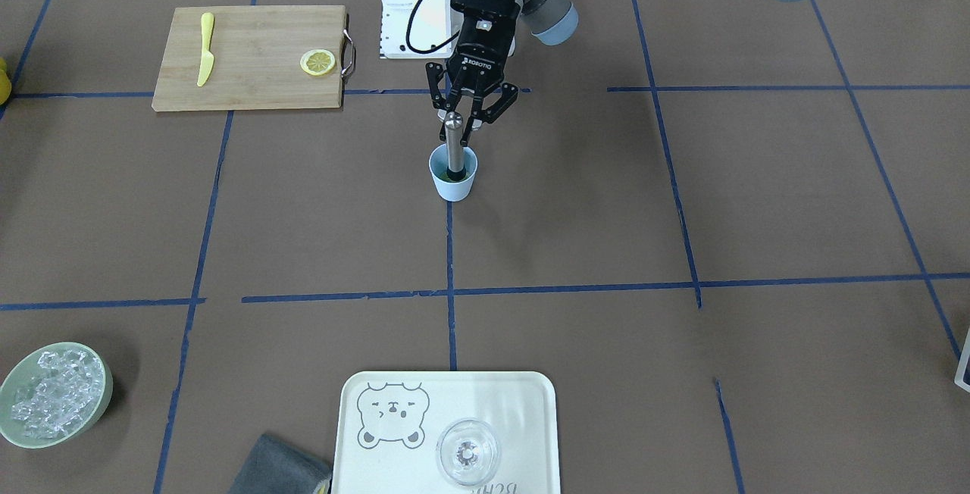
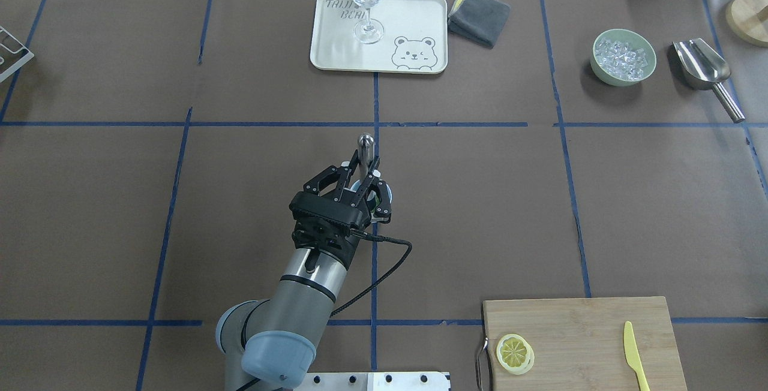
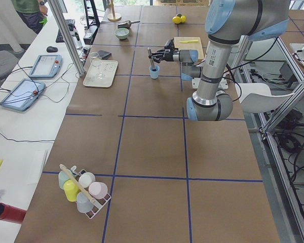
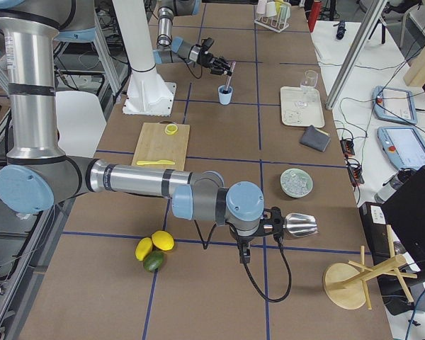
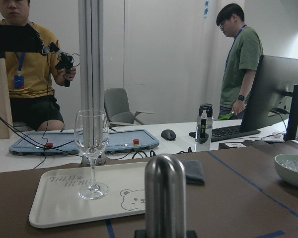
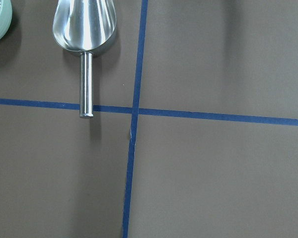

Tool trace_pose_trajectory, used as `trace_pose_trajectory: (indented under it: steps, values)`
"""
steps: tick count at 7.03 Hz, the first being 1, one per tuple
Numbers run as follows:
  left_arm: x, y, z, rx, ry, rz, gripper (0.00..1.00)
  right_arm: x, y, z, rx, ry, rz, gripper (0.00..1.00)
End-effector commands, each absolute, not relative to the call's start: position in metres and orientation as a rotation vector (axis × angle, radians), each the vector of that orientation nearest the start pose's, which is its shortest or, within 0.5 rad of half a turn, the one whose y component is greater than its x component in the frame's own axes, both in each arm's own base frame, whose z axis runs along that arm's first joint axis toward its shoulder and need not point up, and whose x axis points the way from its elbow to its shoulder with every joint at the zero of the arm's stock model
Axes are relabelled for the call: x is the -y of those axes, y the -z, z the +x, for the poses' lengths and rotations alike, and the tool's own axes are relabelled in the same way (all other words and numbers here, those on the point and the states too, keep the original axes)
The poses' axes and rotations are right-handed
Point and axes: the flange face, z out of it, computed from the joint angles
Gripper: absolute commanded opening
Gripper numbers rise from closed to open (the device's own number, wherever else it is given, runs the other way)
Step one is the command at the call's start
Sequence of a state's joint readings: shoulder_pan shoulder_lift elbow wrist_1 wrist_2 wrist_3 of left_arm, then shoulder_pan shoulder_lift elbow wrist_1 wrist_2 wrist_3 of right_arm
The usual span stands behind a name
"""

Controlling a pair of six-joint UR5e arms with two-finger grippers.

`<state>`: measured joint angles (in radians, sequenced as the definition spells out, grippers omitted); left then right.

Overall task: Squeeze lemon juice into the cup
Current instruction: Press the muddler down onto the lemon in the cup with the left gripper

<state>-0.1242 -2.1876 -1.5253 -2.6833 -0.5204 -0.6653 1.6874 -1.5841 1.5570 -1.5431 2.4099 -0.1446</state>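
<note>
squeeze under way
off to the side: a piece of lemon (image 1: pixel 318 62), cut face up on the cutting board (image 1: pixel 250 43), well apart from the cup (image 1: pixel 453 179), itself occupied by a metal muddler (image 1: pixel 453 147). left gripper (image 1: pixel 459 130) clamped on the muddler's upper part, right gripper (image 4: pixel 275 225) beside the scoop (image 4: pixel 302 225).
</note>
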Motion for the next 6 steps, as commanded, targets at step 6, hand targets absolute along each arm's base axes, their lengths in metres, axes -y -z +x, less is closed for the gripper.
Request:
trace_pose_trajectory:
  steps: [6]
  values:
    - [0.292,-0.171,0.557,-0.964,0.328,1.378,0.0,0.477,-0.663,0.115,0.831,0.029,0.114,1.0]
